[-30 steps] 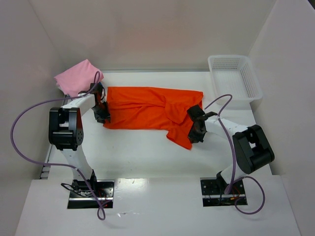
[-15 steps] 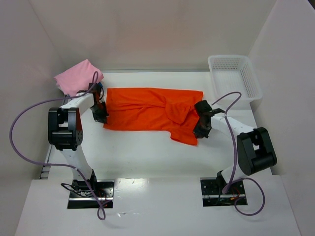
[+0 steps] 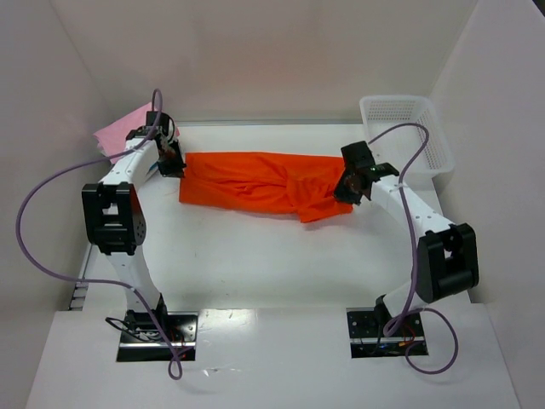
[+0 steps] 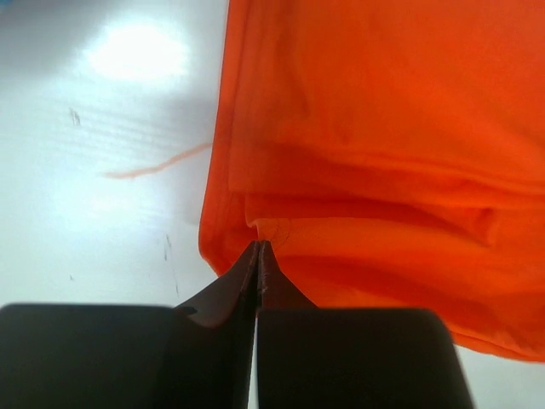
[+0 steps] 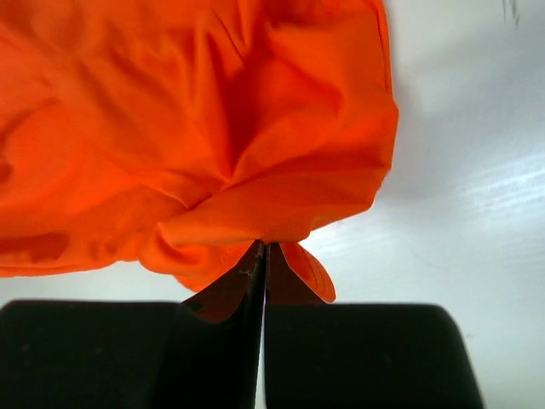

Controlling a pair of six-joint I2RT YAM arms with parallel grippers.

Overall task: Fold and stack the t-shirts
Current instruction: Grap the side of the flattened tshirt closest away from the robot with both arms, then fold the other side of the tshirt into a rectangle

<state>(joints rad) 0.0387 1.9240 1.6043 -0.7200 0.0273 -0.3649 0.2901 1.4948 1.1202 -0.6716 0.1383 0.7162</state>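
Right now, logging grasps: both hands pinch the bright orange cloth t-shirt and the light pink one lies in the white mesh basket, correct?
No: the top view shows the light pink cloth t-shirt at the far-left corner, not in the white mesh basket.

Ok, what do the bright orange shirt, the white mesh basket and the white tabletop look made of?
Bright orange short-sleeved shirt: soft matte cloth, likely cotton knit; it creases, bunches and folds.
White mesh basket: rigid moulded plastic, judging by its regular grid of holes and stiff rim.
White tabletop: hard, smooth, slightly glossy, perhaps laminate; it mirrors a light patch and shows scuffs.
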